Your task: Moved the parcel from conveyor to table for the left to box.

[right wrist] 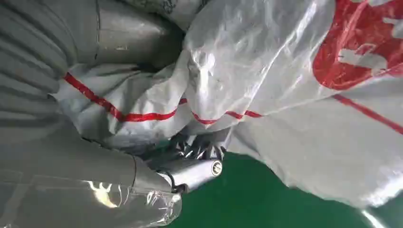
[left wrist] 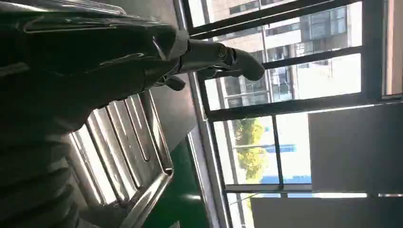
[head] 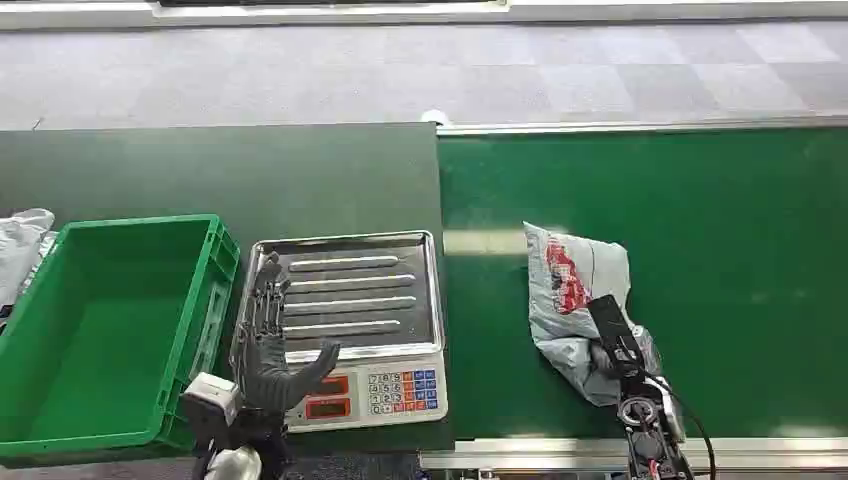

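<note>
A crumpled grey-white plastic parcel (head: 572, 285) with red print lies on the green conveyor belt (head: 730, 250), still resting on it. My right hand (head: 620, 352) is at the parcel's near end. In the right wrist view its thumb (right wrist: 128, 38) and fingers (right wrist: 190, 171) pinch a fold of the parcel (right wrist: 294, 71). My left hand (head: 266, 345) hovers with fingers spread over the left edge of the scale and holds nothing. The left wrist view has this hand (left wrist: 95, 61) above the ribbed steel pan (left wrist: 142, 142).
A green plastic box (head: 222, 250) stands at the left of the dark table (head: 250, 170). Between box and belt sits a scale with a steel pan (head: 432, 290) and keypad (head: 405, 390). White bags (head: 22, 240) lie at the far left edge.
</note>
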{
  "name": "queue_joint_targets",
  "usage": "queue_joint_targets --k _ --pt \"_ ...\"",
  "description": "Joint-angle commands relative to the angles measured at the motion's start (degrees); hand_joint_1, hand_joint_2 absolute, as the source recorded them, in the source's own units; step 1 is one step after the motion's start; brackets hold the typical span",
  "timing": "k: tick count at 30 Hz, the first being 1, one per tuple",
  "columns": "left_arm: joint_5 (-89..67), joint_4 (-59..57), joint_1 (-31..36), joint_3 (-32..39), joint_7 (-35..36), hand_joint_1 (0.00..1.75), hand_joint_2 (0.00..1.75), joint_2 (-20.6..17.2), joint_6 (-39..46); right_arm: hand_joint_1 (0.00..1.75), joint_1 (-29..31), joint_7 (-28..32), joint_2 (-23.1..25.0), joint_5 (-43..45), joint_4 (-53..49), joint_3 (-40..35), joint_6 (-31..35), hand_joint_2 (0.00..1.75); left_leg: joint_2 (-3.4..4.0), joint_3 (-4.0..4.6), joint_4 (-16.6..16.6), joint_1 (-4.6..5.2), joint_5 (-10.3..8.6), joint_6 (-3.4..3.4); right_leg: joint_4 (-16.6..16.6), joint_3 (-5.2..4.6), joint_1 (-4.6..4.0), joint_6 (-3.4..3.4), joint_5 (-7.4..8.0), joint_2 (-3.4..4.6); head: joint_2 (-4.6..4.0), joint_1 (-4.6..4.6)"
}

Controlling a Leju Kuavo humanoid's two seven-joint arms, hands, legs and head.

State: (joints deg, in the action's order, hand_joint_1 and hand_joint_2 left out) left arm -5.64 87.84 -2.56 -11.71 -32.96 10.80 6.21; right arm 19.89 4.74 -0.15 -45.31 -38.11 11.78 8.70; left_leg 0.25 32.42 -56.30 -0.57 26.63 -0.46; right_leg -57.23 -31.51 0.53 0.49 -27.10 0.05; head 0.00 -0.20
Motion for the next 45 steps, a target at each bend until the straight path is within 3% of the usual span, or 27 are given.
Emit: queue_joint_targets --k 1,5,11,19,25,27,29,31,36,45 --pt "0.38 0.27 -1.23 2.03 -1.74 0.0 1.75 -0.3 0.0 1.75 -5.27 8.14 4.32 5.39 -21.65 0.18 3.53 1.75 0.02 0.11 0.01 0.03 0.02 -0.01 -0.04 -0.16 0.02 -0.03 -0.03 0.04 0.0 0.0" --pt "0.45 0.67 -1.2 2.32 -2.83 0.0 1.75 -0.56 0.37 1.75 -8.68 11.55 4.89 8.66 -34.23 -1.95 8.37 1.75 -0.1 0.36 0.02 0.04 0.03 0.01 -0.03 -0.38 0.03 -0.04 -0.07 -0.01 0.0 0.0" --pt "0.66 0.05 0.06 2.4 -3.45 0.0 1.75 -0.5 0.61 1.75 -12.14 15.78 5.41 13.58 -45.08 -4.11 16.22 1.75 -0.13 0.58 -0.03 0.07 0.01 0.01 -0.11 -0.59 0.06 -0.03 -0.09 -0.07 0.0 0.02" --pt "0.93 -0.19 1.95 3.19 -4.71 0.0 1.75 -1.26 2.02 1.75 -8.03 15.14 6.93 14.62 -46.72 -9.8 17.72 1.75 0.06 0.57 0.02 0.05 0.01 -0.02 -0.07 -0.65 0.05 -0.07 -0.02 0.11 0.0 0.0" --pt "1.49 -1.93 5.5 3.76 -5.1 0.0 1.75 -1.34 2.5 1.75 0.4 12.08 8.74 14.35 -41.32 -15.27 11.79 1.75 0.18 0.58 0.0 0.05 -0.04 -0.04 -0.11 -0.68 0.03 -0.05 0.04 0.23 0.0 0.0" --pt "1.68 -2.3 6.99 4.23 -5.14 0.0 1.75 -1.35 2.95 1.75 4.35 10.21 9.56 12.93 -36.36 -19.93 6.06 1.75 0.2 0.57 -0.01 0.04 -0.06 -0.05 -0.11 -0.68 0.03 -0.04 0.05 0.26 0.0 0.0" --pt "1.84 -2.02 7.43 4.81 -4.96 0.0 1.75 -1.32 3.25 1.75 5.92 9.74 10.85 11.55 -34.12 -22.78 4.9 1.75 0.23 0.53 0.04 0.03 -0.09 -0.05 -0.06 -0.63 0.01 -0.05 0.08 0.29 0.0 0.0" --pt "1.93 -1.7 7.53 5.28 -4.84 0.0 1.75 -1.27 3.46 1.75 6.2 9.17 12.2 11.06 -33.57 -24.77 4.6 1.75 0.22 0.48 0.04 0.03 -0.07 -0.05 -0.09 -0.59 0.01 -0.06 0.04 0.28 0.0 0.0" --pt "2.22 -2.87 8.3 6.24 -4.33 0.0 1.75 -1.48 4.08 1.75 6.87 8.0 14.43 14.21 -28.42 -31.47 -3.34 1.75 0.1 0.44 0.06 0.0 -0.06 -0.05 -0.05 -0.51 -0.01 -0.06 -0.01 0.17 0.0 0.0" --pt "2.5 -3.83 8.68 6.64 -4.4 0.0 1.75 -1.75 4.79 1.75 6.99 8.41 14.84 14.49 -25.93 -33.43 -3.37 1.75 -0.11 0.57 0.05 0.01 -0.11 -0.04 -0.06 -0.56 0.0 -0.04 -0.04 -0.04 0.0 0.0"
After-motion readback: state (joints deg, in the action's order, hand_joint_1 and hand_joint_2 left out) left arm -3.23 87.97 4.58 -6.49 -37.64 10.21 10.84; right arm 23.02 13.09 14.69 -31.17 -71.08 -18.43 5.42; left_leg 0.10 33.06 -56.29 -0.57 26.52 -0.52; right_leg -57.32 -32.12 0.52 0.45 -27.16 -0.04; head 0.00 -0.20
